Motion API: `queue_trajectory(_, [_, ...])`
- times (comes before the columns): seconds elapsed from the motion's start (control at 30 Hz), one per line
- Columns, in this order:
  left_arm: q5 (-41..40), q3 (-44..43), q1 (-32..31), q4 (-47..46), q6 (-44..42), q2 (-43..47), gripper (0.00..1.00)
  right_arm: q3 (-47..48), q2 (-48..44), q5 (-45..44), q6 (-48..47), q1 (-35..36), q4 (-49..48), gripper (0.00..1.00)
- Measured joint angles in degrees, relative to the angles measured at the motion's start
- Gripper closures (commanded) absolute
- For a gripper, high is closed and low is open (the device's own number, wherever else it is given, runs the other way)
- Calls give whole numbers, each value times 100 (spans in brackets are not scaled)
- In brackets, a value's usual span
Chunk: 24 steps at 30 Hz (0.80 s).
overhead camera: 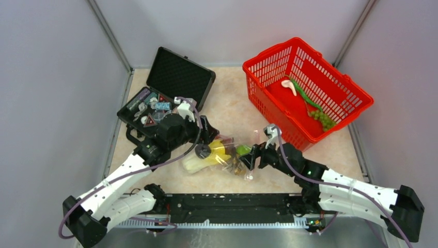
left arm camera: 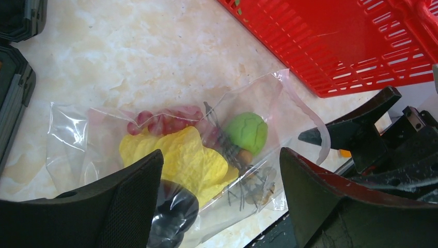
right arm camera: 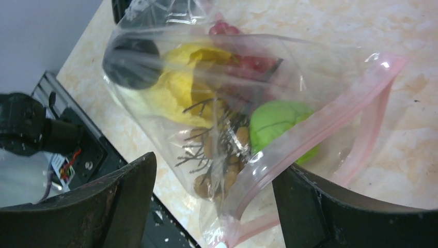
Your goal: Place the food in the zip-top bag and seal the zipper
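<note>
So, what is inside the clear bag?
Through the bag I see a yellow bunch, red grapes, a green fruit, brown bits and a dark round thing. Anything under the yellow bunch is covered.

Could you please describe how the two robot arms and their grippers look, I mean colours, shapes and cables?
The left arm and the right arm are white shells with black joints. A thin purple-grey cable runs along each. The left gripper and the right gripper each have two broad black fingers tapering to a tip. A small green light shows on the right arm.
</note>
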<state>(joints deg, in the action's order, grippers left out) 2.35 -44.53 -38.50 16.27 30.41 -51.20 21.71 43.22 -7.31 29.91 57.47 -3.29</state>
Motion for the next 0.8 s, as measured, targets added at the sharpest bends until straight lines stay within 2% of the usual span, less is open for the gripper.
queue_trajectory(0.2, [199,0,0,-61,-15,-188,19,-315,33,238,595,-734,-339,22])
queue_trajectory(0.3, [308,0,0,-72,-103,-192,20,-382,236,463,769,-1012,-566,32])
queue_trajectory(0.33, [341,2,0,-76,-155,-188,20,-382,321,549,798,-1025,-667,40])
queue_trajectory(0.4, [396,2,-4,-76,-280,-155,21,-358,485,695,837,-1036,-802,64])
queue_trajectory(0.57, [428,33,-70,-79,-614,168,21,-286,745,992,935,-1040,-1156,85])
queue_trajectory(0.7, [258,133,-232,-79,-785,586,21,-212,758,1150,979,-1040,-1434,94])
queue_trajectory(0.8, [-107,269,-588,-81,-809,892,21,-44,761,1200,973,-1040,-1517,100])
